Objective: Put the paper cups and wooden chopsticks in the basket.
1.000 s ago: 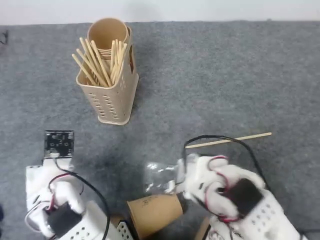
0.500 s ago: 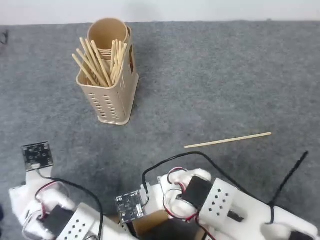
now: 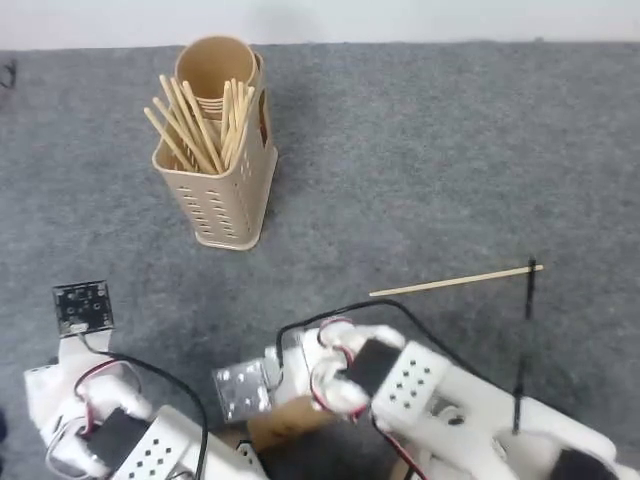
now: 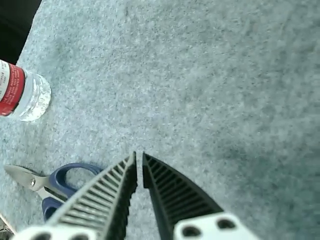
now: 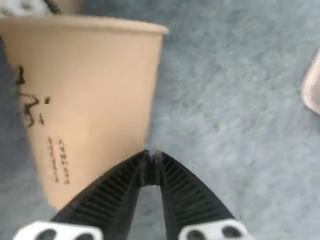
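A beige slotted basket (image 3: 225,190) stands at the far left of the carpet, holding stacked paper cups (image 3: 215,65) and several wooden chopsticks (image 3: 195,120). One chopstick (image 3: 455,281) lies loose on the carpet to the right. A paper cup (image 3: 290,425) lies on its side at the near edge, half under the right arm (image 3: 400,385). In the right wrist view that cup (image 5: 85,100) lies close beside my right gripper (image 5: 150,156), which is shut with its tips at the cup's side. My left gripper (image 4: 139,156) is shut over bare carpet.
Blue-handled scissors (image 4: 50,185) and a clear bottle with a red label (image 4: 22,92) lie on the carpet near the left gripper. The left arm (image 3: 100,435) sits at the near left corner. Open grey carpet lies between basket and arms.
The right arm has swung left across the near edge and now partly covers the lying cup. The left arm shifted slightly.
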`<state>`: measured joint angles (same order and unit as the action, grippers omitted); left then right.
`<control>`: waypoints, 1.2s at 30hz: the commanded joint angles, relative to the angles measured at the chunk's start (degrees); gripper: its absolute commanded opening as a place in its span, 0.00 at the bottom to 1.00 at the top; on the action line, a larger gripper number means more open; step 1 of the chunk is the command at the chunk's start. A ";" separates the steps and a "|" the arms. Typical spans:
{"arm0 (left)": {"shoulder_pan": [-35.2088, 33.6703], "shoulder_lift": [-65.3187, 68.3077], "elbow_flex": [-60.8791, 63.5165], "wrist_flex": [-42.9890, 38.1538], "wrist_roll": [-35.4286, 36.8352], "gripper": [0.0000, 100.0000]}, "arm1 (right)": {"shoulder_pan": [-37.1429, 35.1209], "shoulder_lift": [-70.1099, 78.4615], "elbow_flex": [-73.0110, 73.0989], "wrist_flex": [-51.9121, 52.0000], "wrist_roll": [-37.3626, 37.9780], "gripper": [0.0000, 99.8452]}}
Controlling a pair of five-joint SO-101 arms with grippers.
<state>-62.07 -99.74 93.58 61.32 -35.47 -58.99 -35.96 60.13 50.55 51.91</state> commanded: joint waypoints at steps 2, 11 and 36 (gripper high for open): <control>0.09 -0.62 0.84 -1.23 -0.53 0.01 | 12.26 4.70 -1.85 -11.30 3.52 0.01; 0.00 -0.70 1.27 -1.05 -0.44 0.01 | 25.54 -5.49 -17.05 -0.75 -2.81 0.01; 3.78 -0.70 2.77 0.70 -0.35 0.01 | -1.36 2.77 -10.02 14.64 -5.10 0.01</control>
<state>-58.64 -99.74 96.57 62.02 -35.56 -59.78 -39.91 50.11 70.95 47.34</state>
